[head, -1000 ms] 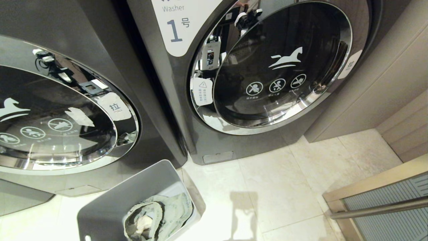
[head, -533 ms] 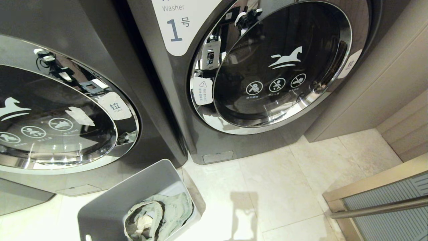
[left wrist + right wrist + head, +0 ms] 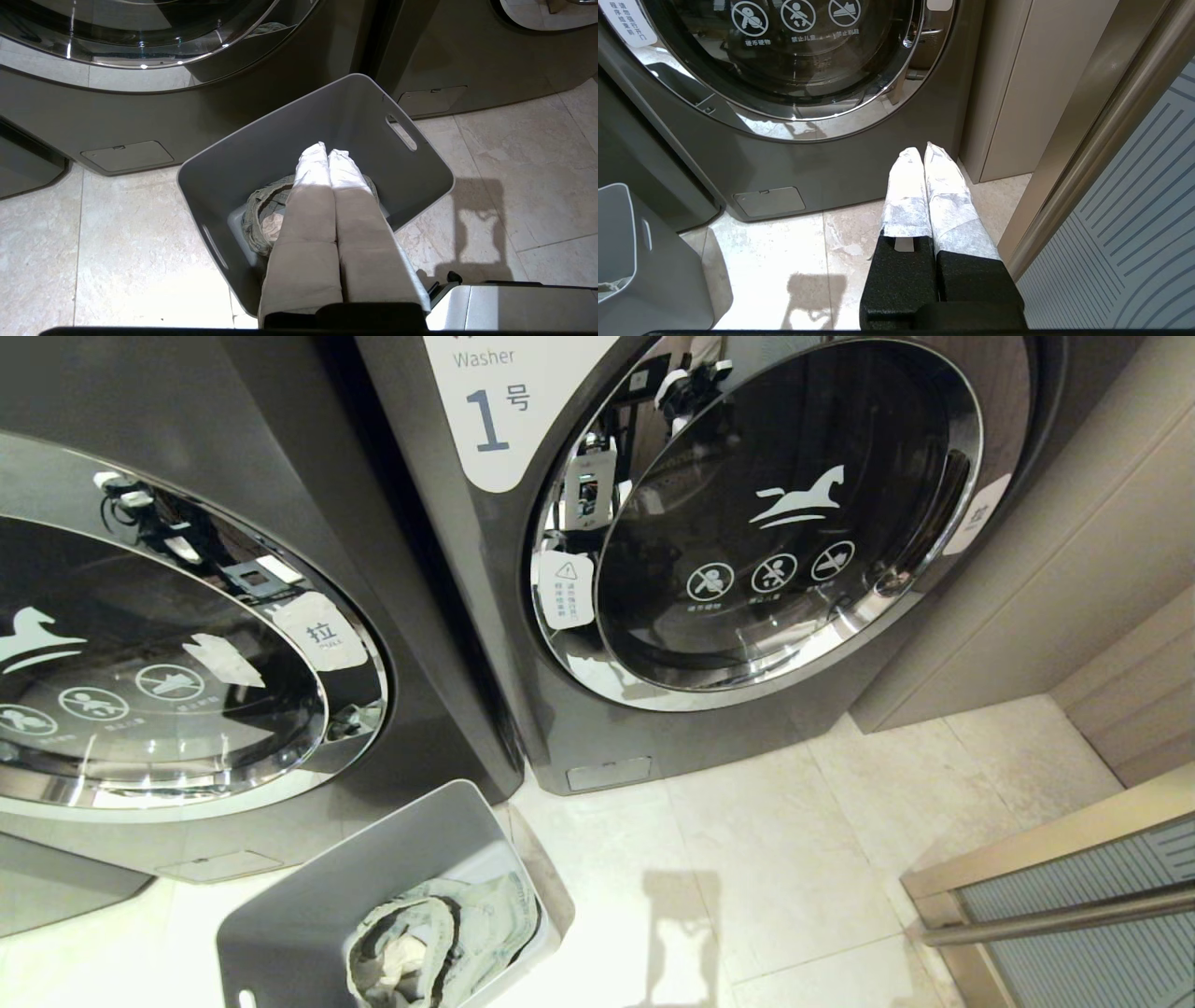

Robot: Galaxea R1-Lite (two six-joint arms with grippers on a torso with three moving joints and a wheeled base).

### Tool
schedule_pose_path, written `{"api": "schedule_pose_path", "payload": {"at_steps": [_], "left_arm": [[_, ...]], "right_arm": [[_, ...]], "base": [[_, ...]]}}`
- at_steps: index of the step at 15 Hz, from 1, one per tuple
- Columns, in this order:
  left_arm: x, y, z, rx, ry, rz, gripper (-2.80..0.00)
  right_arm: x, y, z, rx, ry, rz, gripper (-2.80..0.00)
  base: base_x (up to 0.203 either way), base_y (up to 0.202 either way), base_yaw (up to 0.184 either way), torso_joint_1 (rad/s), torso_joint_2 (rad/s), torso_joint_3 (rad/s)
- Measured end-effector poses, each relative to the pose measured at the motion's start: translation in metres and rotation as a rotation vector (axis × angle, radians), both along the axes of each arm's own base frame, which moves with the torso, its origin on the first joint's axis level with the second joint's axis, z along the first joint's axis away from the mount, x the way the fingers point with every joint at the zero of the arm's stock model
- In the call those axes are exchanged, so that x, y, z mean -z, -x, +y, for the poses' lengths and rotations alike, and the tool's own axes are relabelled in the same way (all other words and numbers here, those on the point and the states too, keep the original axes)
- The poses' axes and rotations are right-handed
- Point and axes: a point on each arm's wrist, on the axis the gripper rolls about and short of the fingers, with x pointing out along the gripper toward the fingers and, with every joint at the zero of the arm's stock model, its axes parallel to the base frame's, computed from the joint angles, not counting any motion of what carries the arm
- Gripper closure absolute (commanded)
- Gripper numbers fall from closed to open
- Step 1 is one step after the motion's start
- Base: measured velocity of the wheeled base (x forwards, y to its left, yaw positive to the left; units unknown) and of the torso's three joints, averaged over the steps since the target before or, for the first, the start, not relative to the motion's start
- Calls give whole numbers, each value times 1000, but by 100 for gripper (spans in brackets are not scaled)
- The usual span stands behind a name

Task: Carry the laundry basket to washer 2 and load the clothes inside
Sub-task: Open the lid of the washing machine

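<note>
Basket (image 3: 308, 905), clothes (image 3: 439, 933) inside, floor (image 3: 766, 859)

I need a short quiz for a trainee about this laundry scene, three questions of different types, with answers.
1. True or false: the clothes lie inside the laundry basket.
2. Which number is printed on the label of the washer on the robot's right? A) 1 B) 2 C) 3
3. Fill in: the washer door on the robot's right is ____ (open/closed).

Key
1. True. The bundle rests on the basket's bottom, and the basket stands on the floor before the two washers.
2. A.
3. Closed. The left tool hangs shut above the basket; the right tool is shut and holds nothing.
</note>
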Motion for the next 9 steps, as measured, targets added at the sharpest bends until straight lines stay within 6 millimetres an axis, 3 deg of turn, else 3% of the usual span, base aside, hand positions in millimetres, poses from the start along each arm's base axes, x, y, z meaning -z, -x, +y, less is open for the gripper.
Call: {"api": "schedule_pose_path", "payload": {"at_steps": [9], "left_arm": [[0, 0, 0, 0, 0, 0, 0]], "right_arm": [[0, 0, 0, 0, 0, 0, 0]], "base": [[0, 0, 0, 0, 0, 0]]}}
